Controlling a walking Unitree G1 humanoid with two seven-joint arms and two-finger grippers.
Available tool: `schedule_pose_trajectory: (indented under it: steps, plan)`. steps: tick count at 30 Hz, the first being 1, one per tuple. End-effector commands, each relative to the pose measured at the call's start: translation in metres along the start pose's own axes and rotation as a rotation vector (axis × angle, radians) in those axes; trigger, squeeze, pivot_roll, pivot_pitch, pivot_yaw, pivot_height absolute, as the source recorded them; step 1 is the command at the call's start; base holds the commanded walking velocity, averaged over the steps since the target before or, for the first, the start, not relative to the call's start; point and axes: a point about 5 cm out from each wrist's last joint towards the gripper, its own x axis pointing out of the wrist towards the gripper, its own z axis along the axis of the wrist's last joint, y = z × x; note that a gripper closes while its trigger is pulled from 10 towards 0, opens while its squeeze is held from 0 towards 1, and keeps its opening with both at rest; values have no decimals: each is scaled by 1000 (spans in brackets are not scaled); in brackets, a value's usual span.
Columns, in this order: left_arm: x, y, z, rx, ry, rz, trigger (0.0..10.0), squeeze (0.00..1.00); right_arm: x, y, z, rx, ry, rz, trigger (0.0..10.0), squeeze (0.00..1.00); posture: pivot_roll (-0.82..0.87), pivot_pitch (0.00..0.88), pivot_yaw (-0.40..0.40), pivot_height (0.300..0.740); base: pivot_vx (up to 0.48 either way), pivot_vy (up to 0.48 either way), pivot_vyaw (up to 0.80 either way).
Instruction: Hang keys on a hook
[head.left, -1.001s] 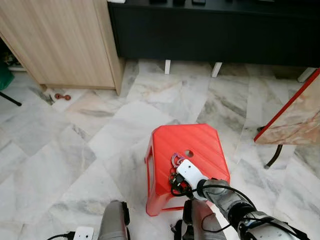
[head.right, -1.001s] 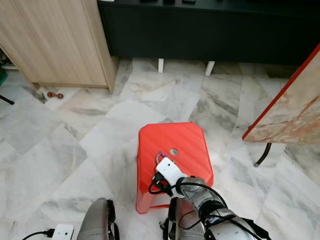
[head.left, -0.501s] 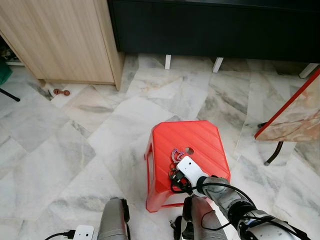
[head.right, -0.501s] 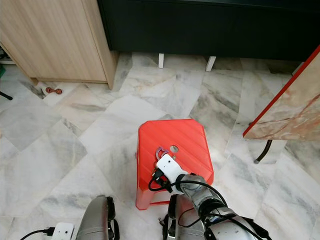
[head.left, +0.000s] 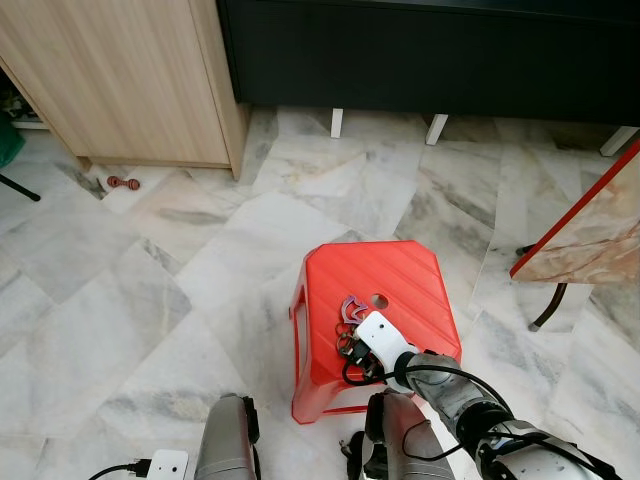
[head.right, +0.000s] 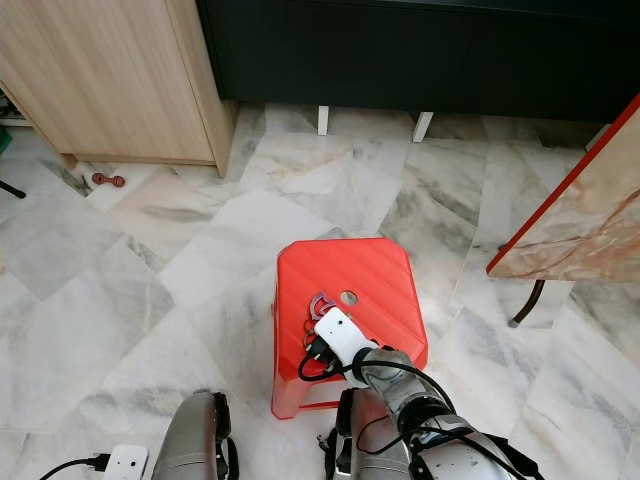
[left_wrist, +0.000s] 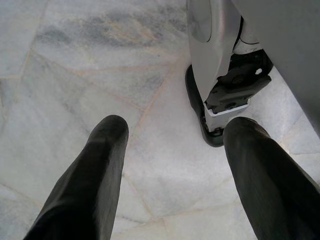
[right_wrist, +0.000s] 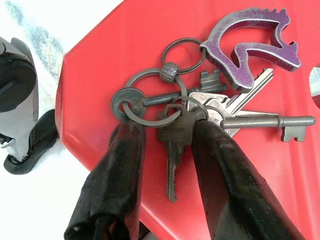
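Under the right tool (right_wrist: 165, 127), the keys (right_wrist: 200, 107) look like dull grey metal, some darker and tarnished, strung on thin wire rings. Just beyond them lies a horse-head fob (right_wrist: 250, 37) of metal with a worn purple coating. They lie on a stool (head.left: 400, 275) of glossy red plastic with a finely ribbed top. The tool's fingers (right_wrist: 120, 170) are matt black and slightly wrinkled, like rubber. Below the left tool (left_wrist: 172, 132), the floor (left_wrist: 75, 65) is polished grey-veined marble.

Stool (head.left: 400, 275) top bare beyond keys (right_wrist: 200, 105), room for approach fr. far side. Marble floor (head.left: 150, 300) open around stool. Obstacles: wood cabinet (head.left: 130, 80) far L, dark cabinet (head.left: 430, 60) ahead, slanted board (head.left: 590, 230) R.
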Motion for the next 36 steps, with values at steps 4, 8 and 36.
schedule_pose_trajectory:
  steps: [4,8,36]
  plan:
    - [-5,-14,-19,26,79,-52,10000,0,0,6,-14,28,47,13,0,0,168,289,-90,612,0,0,0]
    - [-5,-15,-19,28,82,-53,10000,0,0,6,-14,27,46,12,0,0,168,281,-91,612,0,0,0]
    - [4,-17,-4,26,85,-47,10000,0,-8,-22,4,146,-98,-167,0,0,148,176,-101,612,0,0,0]
